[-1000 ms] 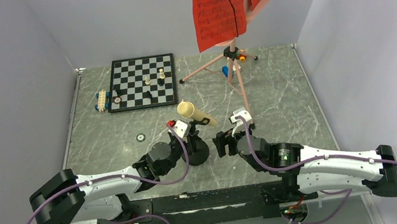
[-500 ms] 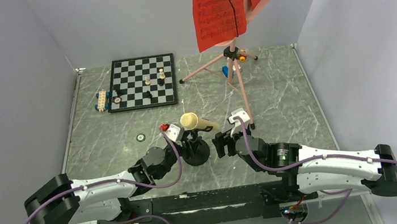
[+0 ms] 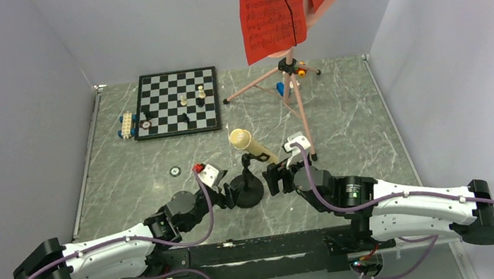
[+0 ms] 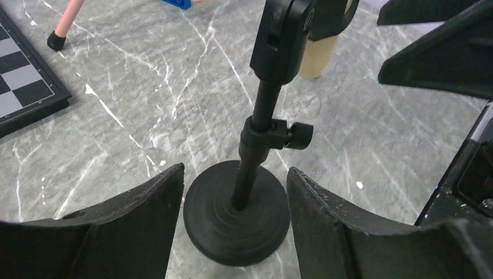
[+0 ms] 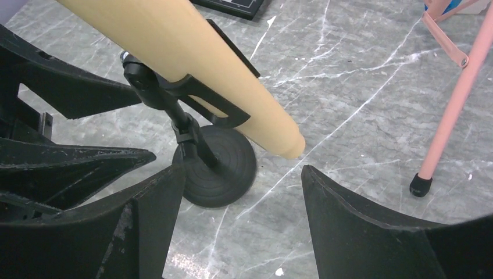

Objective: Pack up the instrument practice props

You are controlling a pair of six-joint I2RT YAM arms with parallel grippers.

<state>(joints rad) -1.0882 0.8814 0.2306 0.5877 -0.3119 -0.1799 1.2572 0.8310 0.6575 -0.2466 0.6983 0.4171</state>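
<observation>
The cream microphone (image 3: 242,141) sits tilted in its clip on a black stand with a round base (image 3: 247,195), which stands on the table between my two grippers. My left gripper (image 3: 228,197) is open just left of the base. In the left wrist view the base (image 4: 237,215) lies between the spread fingers of the left gripper (image 4: 235,181), and the pole (image 4: 256,157) rises free. My right gripper (image 3: 272,179) is open to the right of the stand. In its wrist view the microphone (image 5: 174,52) passes above the open right gripper (image 5: 243,180). Red sheet-music pages (image 3: 273,12) hang on the pink tripod music stand (image 3: 293,91) at the back.
A chessboard (image 3: 178,102) with a few pieces lies at the back left, with toy bricks (image 3: 128,124) beside it. A blue brick (image 3: 281,89) sits under the tripod. One pink tripod leg (image 5: 453,110) ends close to the right gripper. A small round piece (image 3: 175,169) lies on the left.
My left gripper has opened, let go of the microphone stand and drawn back to the near left. The stand now rests upright on its base. The right arm has not moved.
</observation>
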